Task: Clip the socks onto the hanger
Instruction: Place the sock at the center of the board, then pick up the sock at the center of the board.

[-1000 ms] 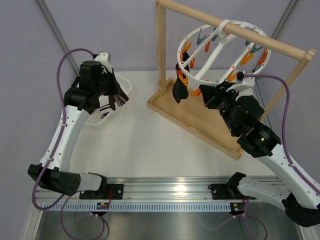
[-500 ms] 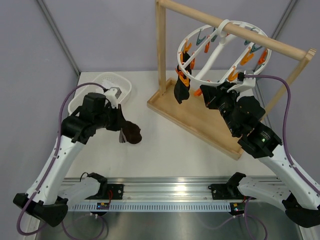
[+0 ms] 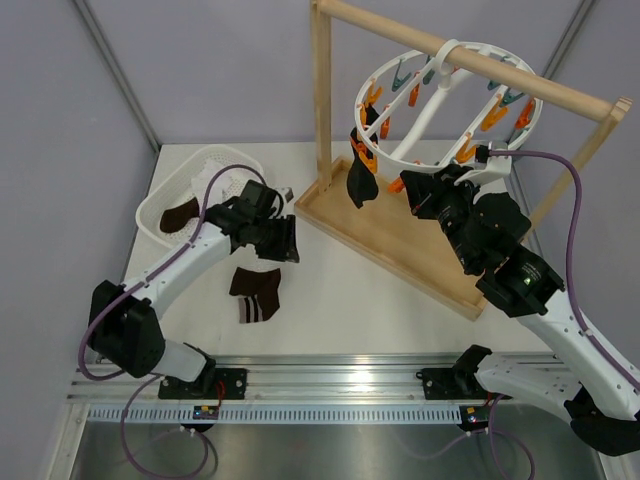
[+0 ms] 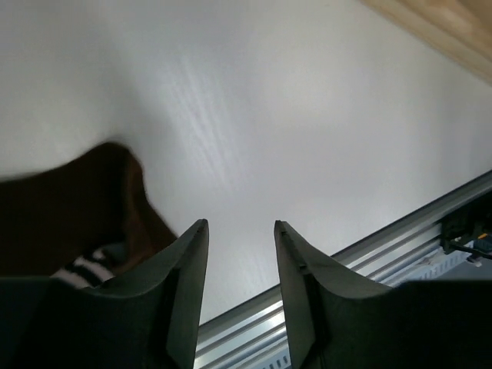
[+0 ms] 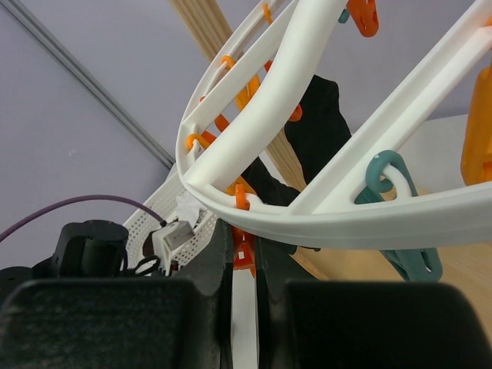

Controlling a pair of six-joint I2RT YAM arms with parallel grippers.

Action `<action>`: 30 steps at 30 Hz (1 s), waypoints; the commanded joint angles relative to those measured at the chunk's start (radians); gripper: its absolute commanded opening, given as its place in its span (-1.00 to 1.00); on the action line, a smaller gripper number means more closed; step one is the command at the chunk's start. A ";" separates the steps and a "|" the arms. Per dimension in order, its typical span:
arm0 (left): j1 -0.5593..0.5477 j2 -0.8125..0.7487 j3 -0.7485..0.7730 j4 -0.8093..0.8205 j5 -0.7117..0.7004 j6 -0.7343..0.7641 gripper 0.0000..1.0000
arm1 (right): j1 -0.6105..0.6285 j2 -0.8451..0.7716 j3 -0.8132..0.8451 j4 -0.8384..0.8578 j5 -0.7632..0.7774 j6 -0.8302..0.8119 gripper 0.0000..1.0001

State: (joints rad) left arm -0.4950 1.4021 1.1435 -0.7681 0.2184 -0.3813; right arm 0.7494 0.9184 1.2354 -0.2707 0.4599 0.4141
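Hovering above the table (image 3: 330, 300), the left gripper (image 3: 285, 240) sits near a striped brown sock (image 3: 256, 293) lying flat, with a dark sock (image 3: 180, 215) in the basket (image 3: 150, 212). The right gripper (image 3: 408, 186) reaches under the hanger (image 3: 450, 105), where a black sock (image 3: 360, 180) hangs clipped. From the left wrist, the fingers (image 4: 184, 292) stand apart and empty, the striped brown sock just beside them. From the right wrist, the jaws pinch an orange clip (image 5: 244, 254) under the ring.

Plain grey-lilac walls (image 3: 200, 60) enclose a white table (image 3: 340, 290) with a metal rail (image 3: 340, 375) along its near edge.
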 commanded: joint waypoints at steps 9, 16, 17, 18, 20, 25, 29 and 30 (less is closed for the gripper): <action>-0.043 -0.125 -0.071 0.052 -0.310 -0.138 0.48 | -0.008 -0.029 0.009 0.024 0.017 -0.015 -0.95; -0.031 -0.452 -0.497 0.104 -0.428 -0.509 0.42 | -0.007 -0.033 -0.004 0.027 0.006 -0.009 -0.95; -0.031 -0.478 -0.527 0.093 -0.438 -0.590 0.39 | -0.007 -0.033 -0.004 0.028 0.005 -0.009 -0.95; -0.031 -0.521 -0.577 0.081 -0.464 -0.629 0.36 | -0.007 -0.033 -0.005 0.028 0.003 -0.009 -0.95; -0.031 -0.552 -0.611 0.049 -0.496 -0.718 0.27 | -0.007 -0.033 -0.007 0.028 0.000 -0.003 -0.95; -0.030 -0.566 -0.665 0.050 -0.545 -0.780 0.20 | -0.007 -0.042 -0.014 0.024 -0.001 0.006 -0.95; -0.025 -0.462 -0.674 0.110 -0.507 -0.777 0.12 | -0.007 -0.052 -0.017 0.025 0.011 0.000 -0.95; -0.024 -0.439 -0.676 0.119 -0.496 -0.777 0.09 | -0.007 -0.053 -0.017 0.024 0.011 -0.003 -0.95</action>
State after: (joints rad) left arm -0.5243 0.9077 0.4808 -0.7250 -0.2600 -1.1103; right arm 0.7486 0.8822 1.2205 -0.2741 0.4591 0.4149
